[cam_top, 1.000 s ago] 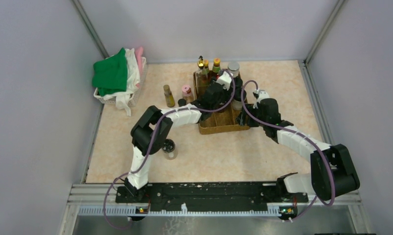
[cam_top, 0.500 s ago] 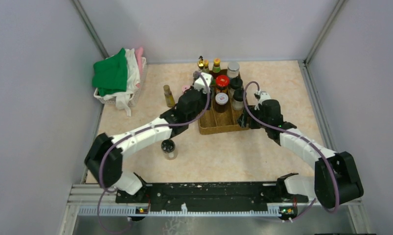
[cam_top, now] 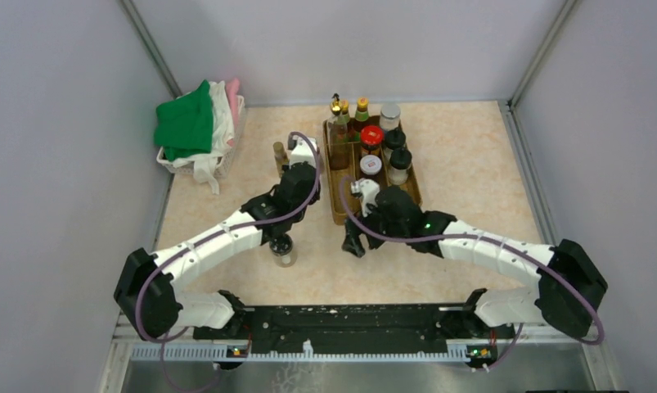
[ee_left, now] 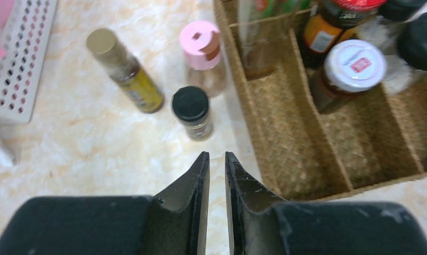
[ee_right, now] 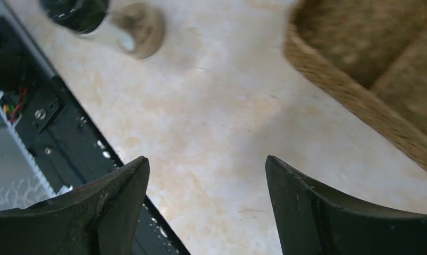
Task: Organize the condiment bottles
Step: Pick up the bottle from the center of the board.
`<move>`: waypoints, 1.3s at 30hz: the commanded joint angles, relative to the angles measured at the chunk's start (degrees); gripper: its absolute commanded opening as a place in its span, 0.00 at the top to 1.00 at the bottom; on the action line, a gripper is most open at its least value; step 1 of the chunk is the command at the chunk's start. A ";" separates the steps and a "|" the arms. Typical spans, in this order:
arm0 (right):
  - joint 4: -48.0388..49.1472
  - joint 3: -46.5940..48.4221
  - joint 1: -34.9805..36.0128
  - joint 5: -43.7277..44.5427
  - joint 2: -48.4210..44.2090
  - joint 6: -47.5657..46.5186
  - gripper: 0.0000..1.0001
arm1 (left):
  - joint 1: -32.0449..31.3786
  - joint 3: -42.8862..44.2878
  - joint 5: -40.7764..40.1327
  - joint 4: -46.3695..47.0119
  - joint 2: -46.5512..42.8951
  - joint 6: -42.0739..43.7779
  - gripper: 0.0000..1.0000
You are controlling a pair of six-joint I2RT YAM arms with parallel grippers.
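Woven brown compartmented tray (cam_top: 334, 192) sits at 12 o'clock on the beige marbled surface (cam_top: 472, 164), and most condiment bottles stand upright in it. At its far end are a tall clear gold-topped bottle (cam_top: 336, 115), a yellow-capped bottle (cam_top: 362, 106) and a silver-capped jar (cam_top: 389, 112). Nearer are a red-capped jar (cam_top: 371, 136), two black-capped jars (cam_top: 394, 137), and a white-lidded jar with a red mark (ee_left: 354, 66) in the middle lane. The near ends of the lanes hold nothing. Three bottles stand loose on the surface at 9 o'clock of the tray: a slim gold-capped bottle with a yellow label (ee_left: 127, 71), a pink-capped bottle (ee_left: 203, 58) just beside the tray wall, and a small black-capped jar (ee_left: 191, 109) between and nearer. One more clear jar with a black cap (cam_top: 283, 248) stands alone at 7 o'clock of the tray, well apart from it. Left jaws hang over that loose trio, almost together with a thin slit, nothing between them. The small black-capped jar is at 12 o'clock of their tips, not touched. Right jaws are wide apart and hold nothing, over bare surface at 6 o'clock of the tray's near left corner, between the tray and the lone jar. White perforated basket (cam_top: 173, 164) with green and white cloths is at 10 o'clock.
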 commanded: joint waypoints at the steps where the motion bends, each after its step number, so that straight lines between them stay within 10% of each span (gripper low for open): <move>1: 4.89 4.45 7.50 0.11 5.80 -4.28 0.20 | 3.98 1.68 -0.33 -7.27 -0.89 -5.93 0.77; 20: 31.10 14.49 17.41 1.75 25.18 -10.28 0.17 | 36.19 -4.20 17.35 -6.65 -2.84 -12.16 0.72; 39: 27.96 26.35 19.05 -4.88 38.30 -13.04 0.01 | 39.81 -6.35 23.19 -2.80 -2.28 -11.41 0.77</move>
